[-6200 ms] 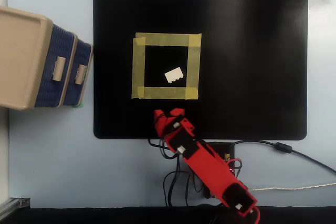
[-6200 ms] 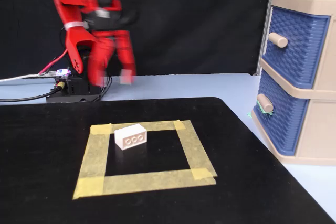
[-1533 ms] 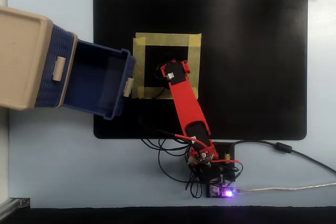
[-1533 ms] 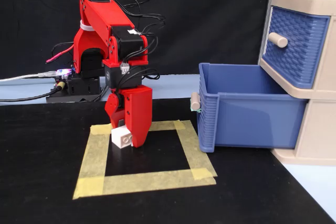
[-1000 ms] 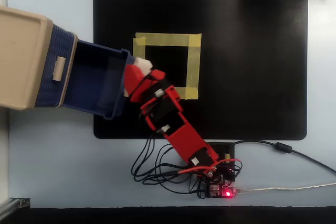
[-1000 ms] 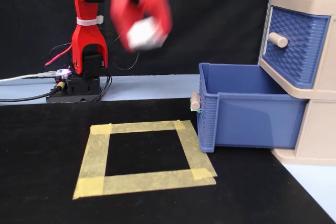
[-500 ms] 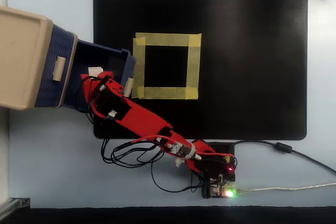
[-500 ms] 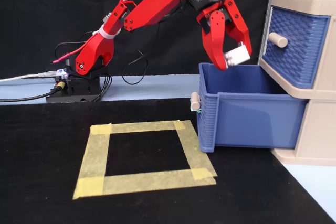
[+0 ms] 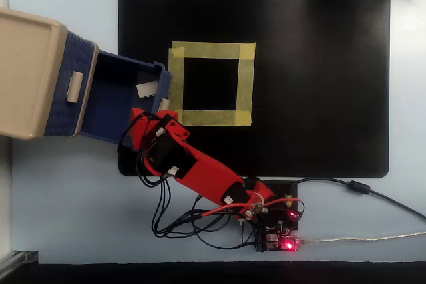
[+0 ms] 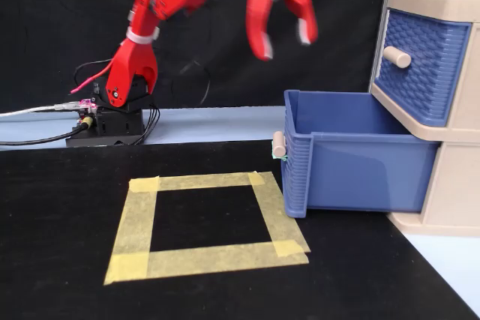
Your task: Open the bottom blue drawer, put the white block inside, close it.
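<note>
The bottom blue drawer (image 9: 110, 108) is pulled wide open out of the beige cabinet (image 9: 26, 71); in the fixed view its side wall (image 10: 360, 170) and its beige tab handle (image 10: 278, 144) show. The white block (image 9: 146, 88) lies inside the drawer near its front wall; the drawer walls hide it in the fixed view. My red gripper (image 10: 285, 44) is open and empty, raised above the drawer's front end. In the overhead view the gripper (image 9: 138, 131) sits at the drawer's front corner.
The upper blue drawer (image 10: 420, 61) is shut. A yellow tape square (image 9: 211, 84) lies on the black mat (image 9: 319, 64) beside the drawer front. The arm base with cables (image 9: 276, 227) stands at the mat's near edge.
</note>
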Available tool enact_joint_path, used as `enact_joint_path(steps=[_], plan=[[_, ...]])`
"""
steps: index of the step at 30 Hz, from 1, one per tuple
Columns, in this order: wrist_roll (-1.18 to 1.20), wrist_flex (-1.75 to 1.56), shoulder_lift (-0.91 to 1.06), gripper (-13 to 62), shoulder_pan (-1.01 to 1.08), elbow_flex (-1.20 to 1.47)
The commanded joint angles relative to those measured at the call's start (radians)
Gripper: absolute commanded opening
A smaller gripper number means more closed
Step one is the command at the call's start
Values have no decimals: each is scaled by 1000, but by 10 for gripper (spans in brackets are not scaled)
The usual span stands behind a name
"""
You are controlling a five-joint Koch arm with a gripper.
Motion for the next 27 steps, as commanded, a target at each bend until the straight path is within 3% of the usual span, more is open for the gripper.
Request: enact_joint_path(steps=[1,5,10,15,23,27], plan=[[40,75,81,343,41,172],[150,25,141,341,118,509],[83,-120,52,341,86,551],[-25,-325,-158,343,-48,334],[-114,-506,-658,349,-150,-319],[-196,-448,-699,348,-160,-397]])
